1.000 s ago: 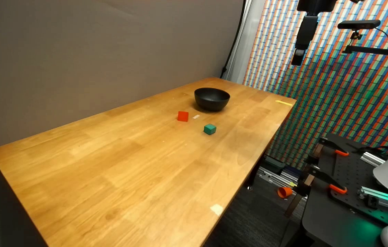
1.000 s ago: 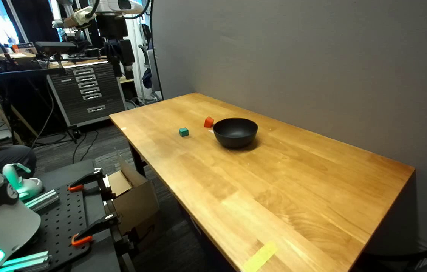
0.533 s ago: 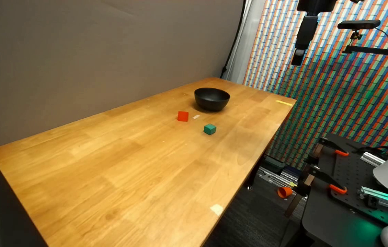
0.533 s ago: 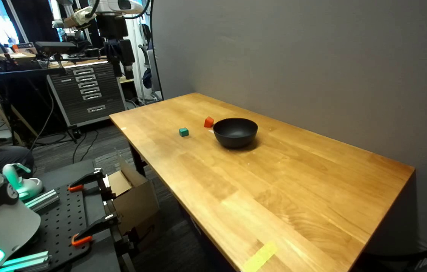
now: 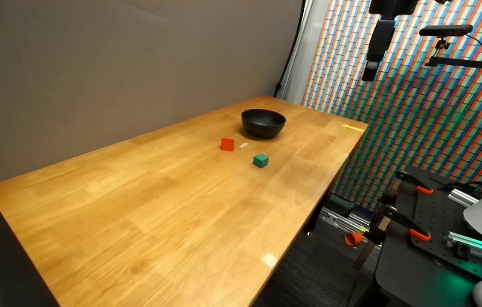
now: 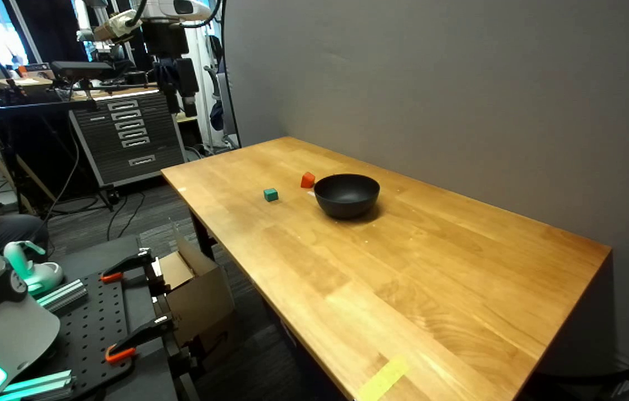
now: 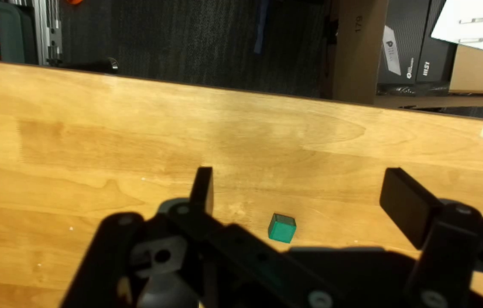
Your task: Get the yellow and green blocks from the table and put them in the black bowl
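"Green block (image 5: 260,160), lying where?"

"Flat on the wooden surface (image 5: 160,200), outside the black bowl (image 5: 263,128), near but not touching."

"And for the red-orange block (image 5: 227,144)?"

"Likewise on the surface and outside the bowl, with a small pale strip (image 5: 243,145) between the two. Set apart from the green block. Hard to tell whether flat or tilted."

"And to describe the bowl?"

"Upright, rim up, resting on that same surface."

"Now to the tool (image 7: 299,188): wide or narrow?"

"Wide. In the wrist view, with fingers (image 7: 410,207) spread well apart and the green block appearing between them, farther down on the surface. In both exterior views, hanging high above the level of the surface, well clear of blocks and bowl."

"Worth noting anything nearby?"

"See yellow tape (image 5: 352,128) near a corner of the surface and a pale patch (image 5: 269,260) by a long edge. Off beyond that edge, see a robot base (image 6: 11,331) with a green glow, orange-tipped clamps (image 6: 145,333) between base and surface, and a cardboard box (image 6: 197,303) set lower down."
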